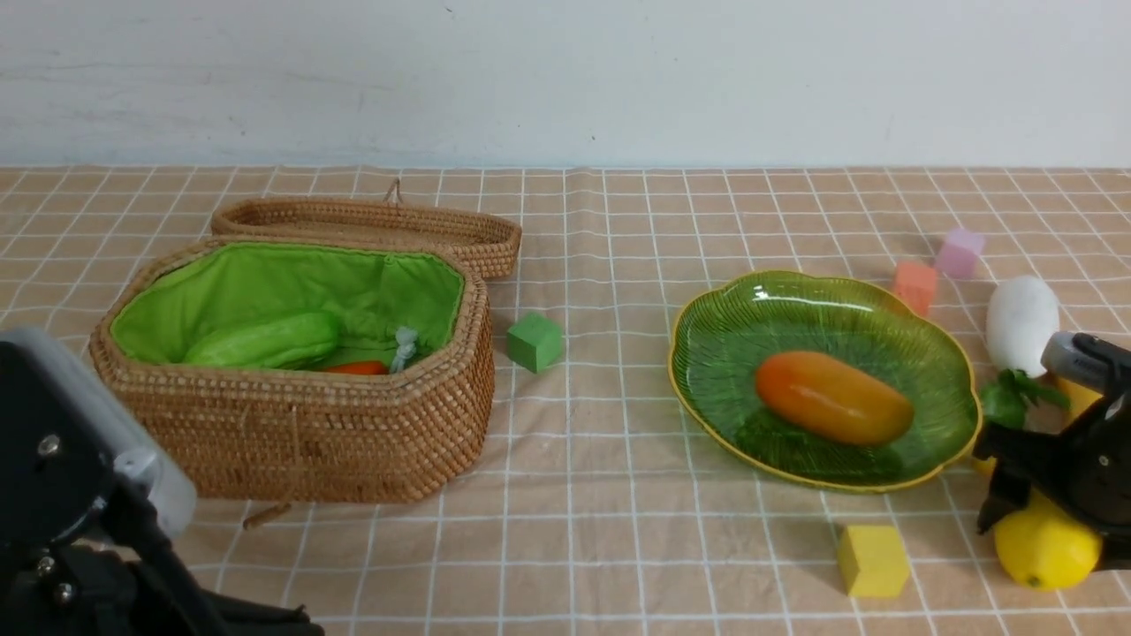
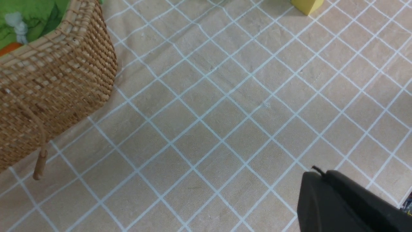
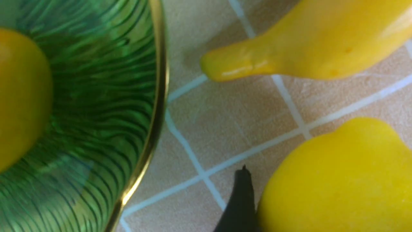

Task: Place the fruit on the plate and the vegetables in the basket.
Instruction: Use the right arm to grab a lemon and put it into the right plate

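We judge the lemon (image 1: 1047,552) light, stiff and glossy-slick, so we would grip its widest middle. The right end effector (image 1: 1034,512) is clamped around it.

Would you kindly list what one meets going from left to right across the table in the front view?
Brown woven rattan basket with green lining → small green foam cube → ribbed green glass plate holding the oval orange mango → white toy radish.
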